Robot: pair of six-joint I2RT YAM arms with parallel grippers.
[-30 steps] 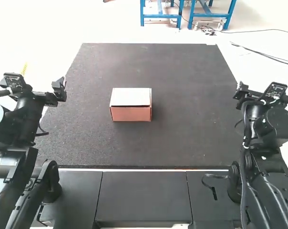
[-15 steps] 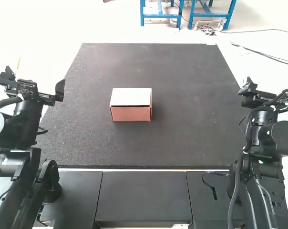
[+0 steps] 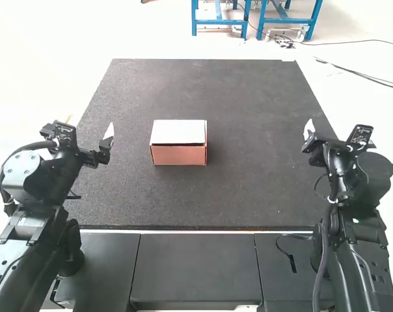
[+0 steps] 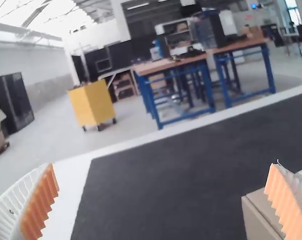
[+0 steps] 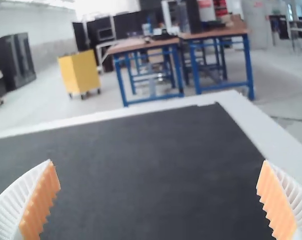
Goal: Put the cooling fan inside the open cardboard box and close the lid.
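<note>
A small brown cardboard box sits in the middle of the black mat with its lid flaps lying flat and shut. Its corner shows beside one orange pad in the left wrist view. My left gripper hangs open above the mat's left edge, level with the box and well apart from it. My right gripper hangs open above the mat's right edge, also apart from the box. In both wrist views the white ribbed fingers stand wide with nothing between them.
White table surface surrounds the mat on the left, right and far sides. Black panels line the near edge between the two arm bases.
Both arms have dropped and turned: the left gripper has come nearer and inward toward the box, and the right gripper has shifted inward over the mat's edge. The box has not moved.
</note>
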